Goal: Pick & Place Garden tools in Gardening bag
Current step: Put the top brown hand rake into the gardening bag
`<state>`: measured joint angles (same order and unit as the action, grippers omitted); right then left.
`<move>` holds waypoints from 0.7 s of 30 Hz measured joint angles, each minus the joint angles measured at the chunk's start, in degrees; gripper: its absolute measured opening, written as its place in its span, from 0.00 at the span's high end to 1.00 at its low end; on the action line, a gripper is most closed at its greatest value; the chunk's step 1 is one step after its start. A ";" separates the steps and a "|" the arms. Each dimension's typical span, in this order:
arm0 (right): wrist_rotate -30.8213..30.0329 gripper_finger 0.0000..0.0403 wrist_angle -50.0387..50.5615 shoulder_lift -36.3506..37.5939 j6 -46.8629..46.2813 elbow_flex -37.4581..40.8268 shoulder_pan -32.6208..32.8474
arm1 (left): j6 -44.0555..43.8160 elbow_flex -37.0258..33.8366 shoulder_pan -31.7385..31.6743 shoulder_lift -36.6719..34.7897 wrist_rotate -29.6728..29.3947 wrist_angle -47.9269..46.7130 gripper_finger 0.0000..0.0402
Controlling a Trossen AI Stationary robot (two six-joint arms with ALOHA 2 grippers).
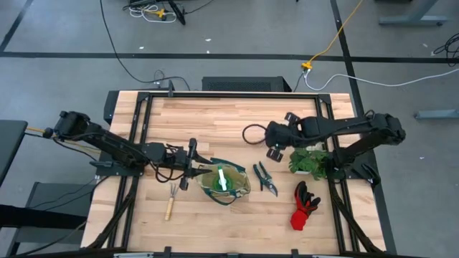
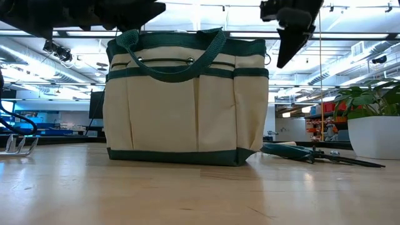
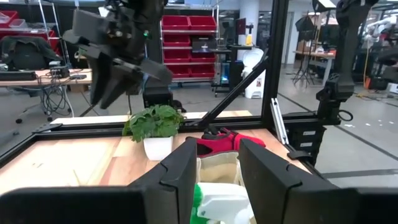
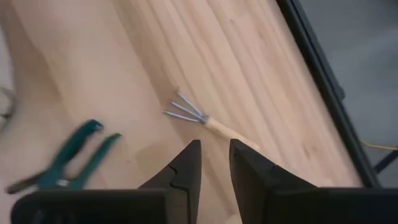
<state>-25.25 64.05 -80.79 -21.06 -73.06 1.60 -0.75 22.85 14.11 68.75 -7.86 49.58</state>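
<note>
Pale wooden tabletop [image 1: 237, 118] under me, with the gardening bag [image 1: 228, 185] standing upright near its middle, mouth open. The green spray bottle [image 1: 221, 179] lies inside the bag, white nozzle showing.

My left claw [image 1: 195, 165] hangs just beside the bag's rim on its left side. Its fingers [image 3: 180, 171] are spread, with nothing between them, and the bottle is beyond them in the bag.

My right claw [image 1: 275, 147] hovers above the table behind the bag and to its right. Its fingers [image 4: 186, 165] are parted by a narrow gap with bare wood showing through.

One wooden-handled mini rake [image 1: 171, 202] lies left of the bag. Another rake [image 4: 194, 115] lies under my right claw, its handle running behind one finger; I cannot tell whether they touch.

The pruning shears [image 1: 265, 178] lie just right of the bag. The red-black gloves [image 1: 304, 205] lie farther right, and the potted plant [image 1: 310, 160] stands behind the gloves.
</note>
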 joint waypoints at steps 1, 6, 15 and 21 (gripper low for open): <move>0.21 0.78 -0.16 0.00 1.82 0.11 -1.20 | 0.02 0.00 0.00 0.00 0.00 -0.13 0.69; 1.73 0.78 -1.90 -0.02 9.85 4.63 -7.79 | 0.00 0.00 0.00 0.00 0.17 -0.55 0.69; 10.38 0.78 -11.75 -1.31 17.05 14.36 -16.43 | 0.02 0.00 0.00 0.02 0.17 -0.56 0.69; 12.21 0.76 -13.72 -6.62 21.18 14.53 -17.87 | 0.02 0.00 0.00 0.04 0.61 -0.80 0.69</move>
<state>-13.04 50.33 -87.41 0.12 -58.52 -16.27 -0.73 22.85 14.11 68.80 -7.25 48.77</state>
